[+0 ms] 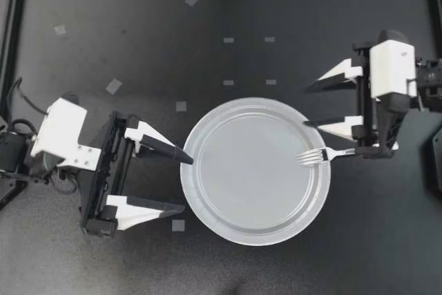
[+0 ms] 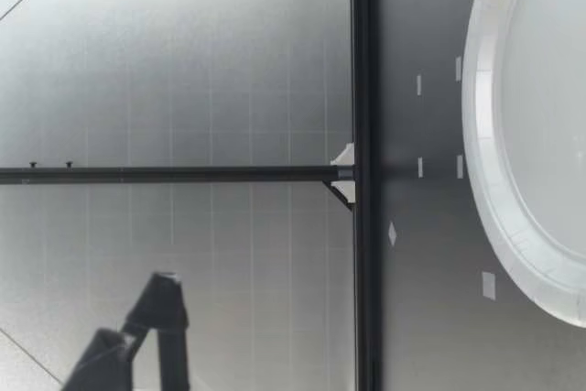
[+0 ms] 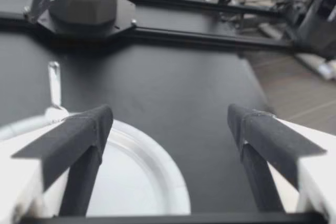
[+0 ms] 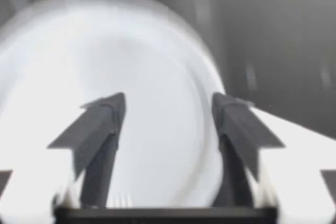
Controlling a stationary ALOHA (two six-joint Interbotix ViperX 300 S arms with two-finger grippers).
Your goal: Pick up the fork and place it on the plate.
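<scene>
1. Top view: the plate [image 1: 235, 195] lies flat on the dark table [image 1: 103, 32]. The fork [image 1: 324, 154] rests with its prongs inside the plate, and its handle crosses the plate's rim on the side of your right arm. Your right gripper [image 1: 307, 106] stands at that same side of the plate with the fingers wide apart, holding nothing. The fork's handle end runs under its wrist. Your left gripper [image 1: 186, 184] is at the opposite side of the plate, also spread wide and empty, with one fingertip at the rim. Small pale tape squares [image 1: 181, 106] lie around the plate; I cannot tell if they carry any writing.
2. Low view: the plate [image 2: 481, 135] is flat on the table, with tape squares [image 2: 488, 286] beside it.
3. Left wrist view: the two fingers [image 3: 79, 135] are apart with table and part of the plate's rim between them. The plate [image 3: 157, 156] is under one finger. The fork's handle [image 3: 54, 82] shows at the plate's far rim.
4. Right wrist view: this view is blurred. The fingers [image 4: 100, 124] are apart, and the plate [image 4: 157, 40] lies ahead of them and between them.
</scene>
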